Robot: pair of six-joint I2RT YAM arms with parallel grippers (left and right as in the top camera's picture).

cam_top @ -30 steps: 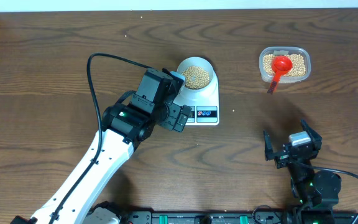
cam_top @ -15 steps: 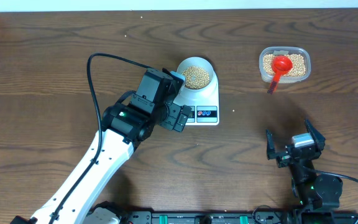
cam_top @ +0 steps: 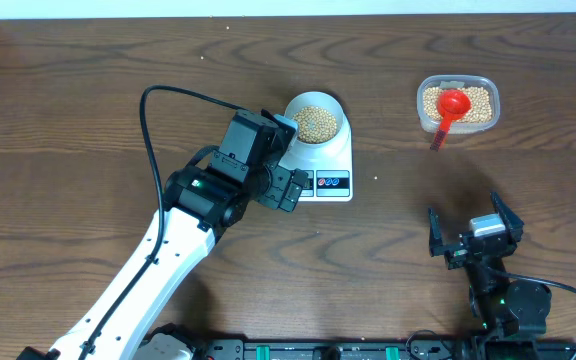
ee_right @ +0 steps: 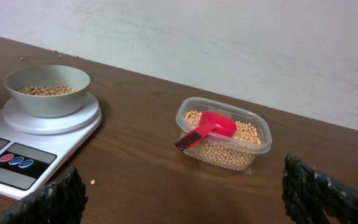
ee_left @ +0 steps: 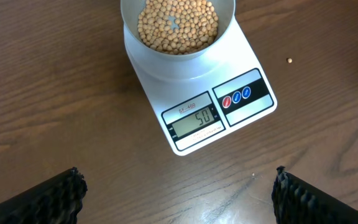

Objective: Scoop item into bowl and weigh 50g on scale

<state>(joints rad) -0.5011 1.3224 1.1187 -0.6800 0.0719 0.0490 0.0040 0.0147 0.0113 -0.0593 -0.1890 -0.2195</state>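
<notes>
As the scale [ee_left: 194, 93] shows 50 beneath the bowl [ee_right: 47, 99] of beans [ee_left: 178, 25], the left gripper [ee_left: 178, 186] and right gripper [ee_right: 182, 177] gape empty, so weighing appears done.

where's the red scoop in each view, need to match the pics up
overhead: red scoop at upper right, lying in the clear container, handle sticking out over its near edge.
left wrist: not in it.
right wrist: centre of the picture, in the same container, handle over the left rim.
shared landmark: the scale, left of the scoop in overhead and right wrist, and top centre in left wrist.
</notes>
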